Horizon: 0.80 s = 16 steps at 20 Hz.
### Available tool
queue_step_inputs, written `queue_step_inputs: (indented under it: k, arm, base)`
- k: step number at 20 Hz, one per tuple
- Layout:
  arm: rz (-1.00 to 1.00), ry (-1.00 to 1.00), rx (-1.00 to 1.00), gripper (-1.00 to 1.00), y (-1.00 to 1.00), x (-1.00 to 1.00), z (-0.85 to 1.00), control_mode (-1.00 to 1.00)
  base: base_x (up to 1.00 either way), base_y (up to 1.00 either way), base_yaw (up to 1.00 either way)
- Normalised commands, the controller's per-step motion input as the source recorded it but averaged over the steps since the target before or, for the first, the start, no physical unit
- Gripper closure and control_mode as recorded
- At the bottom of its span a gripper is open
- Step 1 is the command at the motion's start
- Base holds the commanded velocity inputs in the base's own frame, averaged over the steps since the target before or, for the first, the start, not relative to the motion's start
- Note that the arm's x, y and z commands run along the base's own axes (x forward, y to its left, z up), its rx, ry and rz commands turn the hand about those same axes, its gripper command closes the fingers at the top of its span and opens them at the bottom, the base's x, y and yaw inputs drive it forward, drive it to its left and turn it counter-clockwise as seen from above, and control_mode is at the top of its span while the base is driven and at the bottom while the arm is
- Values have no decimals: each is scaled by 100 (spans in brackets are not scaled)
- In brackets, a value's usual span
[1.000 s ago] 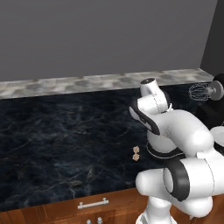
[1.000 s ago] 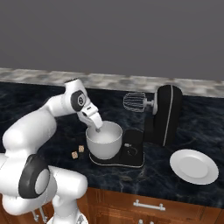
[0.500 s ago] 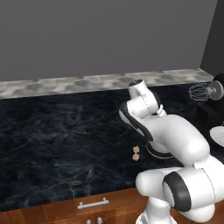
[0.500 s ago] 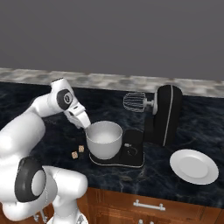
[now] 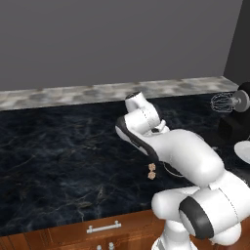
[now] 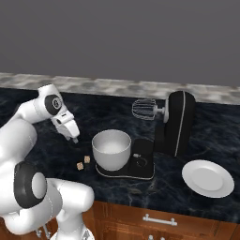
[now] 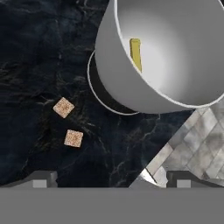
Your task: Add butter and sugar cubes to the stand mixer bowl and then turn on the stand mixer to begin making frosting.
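The pale stand mixer bowl (image 6: 111,149) sits on the black stand mixer's (image 6: 177,123) base, under the raised whisk (image 6: 144,109). In the hand view the bowl (image 7: 175,65) holds a yellow butter stick (image 7: 135,54). Two brown sugar cubes (image 7: 64,107) (image 7: 73,138) lie on the dark counter left of the bowl, also seen as sugar cubes (image 6: 83,162) (image 5: 152,171). My gripper (image 6: 72,136) hangs open above the counter, left of the bowl and a little behind the cubes. Its fingertips (image 7: 41,179) stand wide apart with nothing between them.
A white plate (image 6: 207,178) lies on the counter right of the mixer. A grey stone strip (image 6: 117,86) runs along the back wall. Wooden drawers (image 6: 159,220) front the counter. Dark marble (image 5: 63,151) stretches far to the left.
The arm has swung left, carrying the gripper from above the bowl's rim to over the counter beside the sugar cubes. Bowl, mixer and cubes have not moved.
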Motion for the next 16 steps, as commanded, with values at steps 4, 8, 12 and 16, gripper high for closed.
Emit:
queue_step_inputs:
  k: [4,8,12,16]
  arm:
    - [1,7,0,-100,20,2,-32,-100]
    - [5,0,0,-100,0,22,-52,-100]
    - [9,0,4,-100,-2,29,-45,-100]
    - [4,-1,9,-100,-11,-12,-31,-100]
  base:
    - [0,0,0]
    - [0,0,0]
    - [0,0,0]
    - [0,0,0]
